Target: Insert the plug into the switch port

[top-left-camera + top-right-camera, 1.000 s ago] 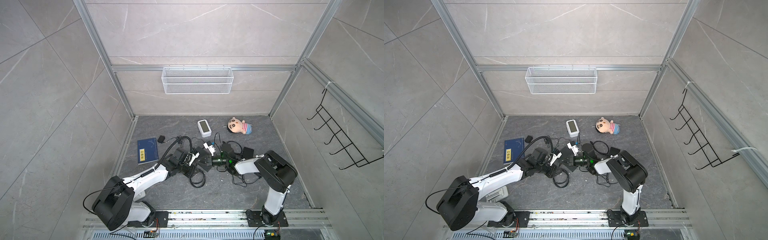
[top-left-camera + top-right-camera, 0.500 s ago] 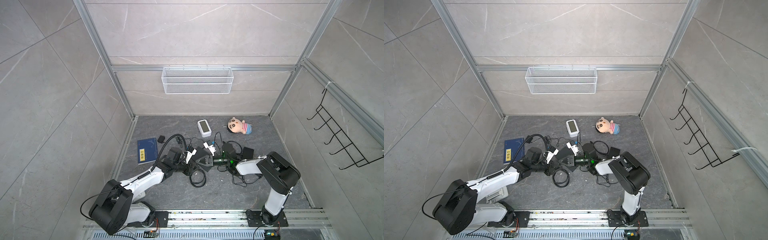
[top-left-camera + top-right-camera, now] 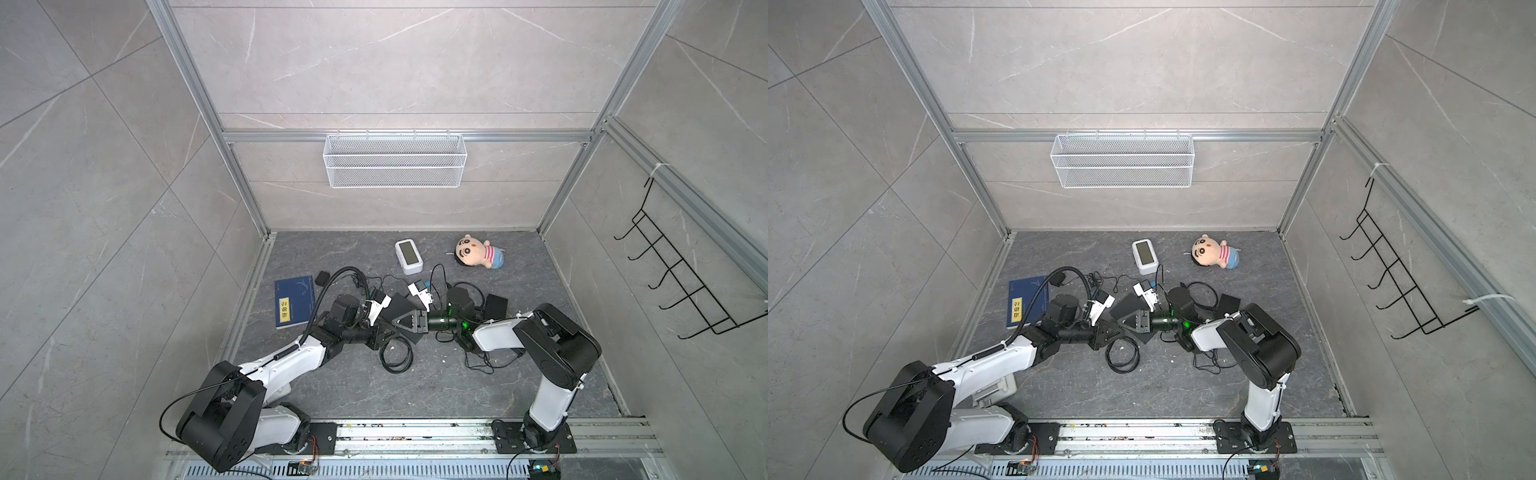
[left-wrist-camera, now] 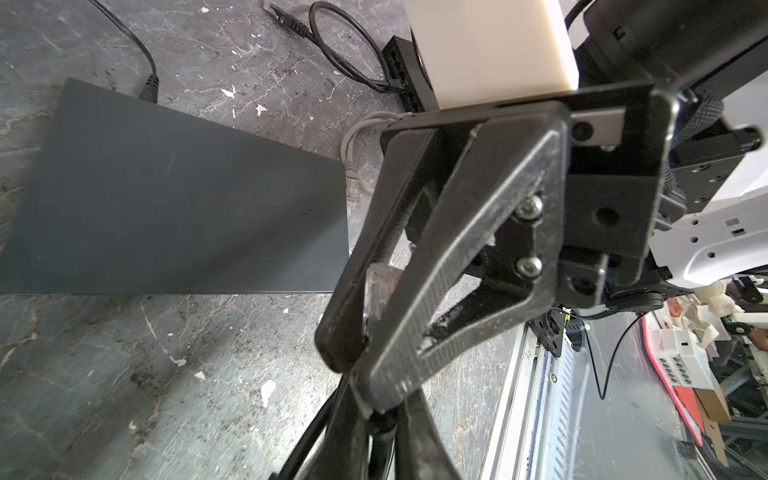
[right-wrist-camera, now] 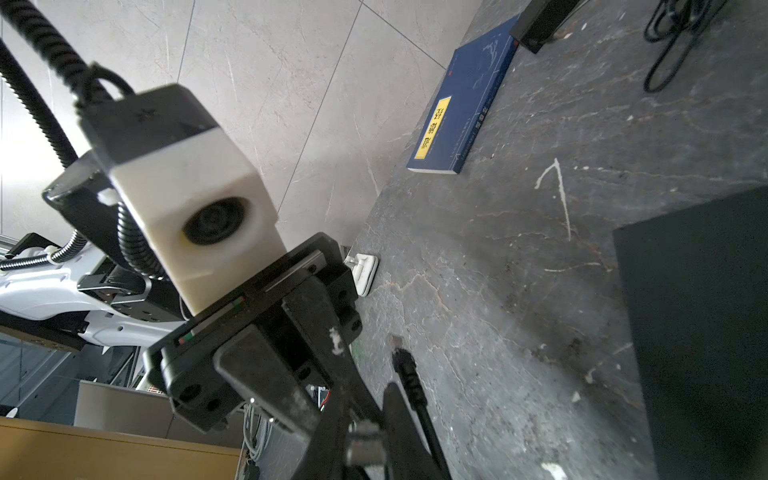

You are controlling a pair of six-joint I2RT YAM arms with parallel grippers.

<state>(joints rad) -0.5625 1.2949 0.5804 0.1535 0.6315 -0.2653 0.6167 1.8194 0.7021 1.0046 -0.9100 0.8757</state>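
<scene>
Both top views: left gripper [image 3: 385,330] has shifted, settled tip to tip with right gripper [image 3: 392,322]. Left wrist: right jaws pinch clear plug [image 4: 379,286], switch [image 4: 401,66] well apart. Right wrist: left jaws' state we cannot tell. We judge handover, insertion pending.

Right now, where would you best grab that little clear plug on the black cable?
Probably the ribbed black boot behind the clear plug, approached from the cable end and pinched across its width: the tip must stay bare for plugging in.
</scene>
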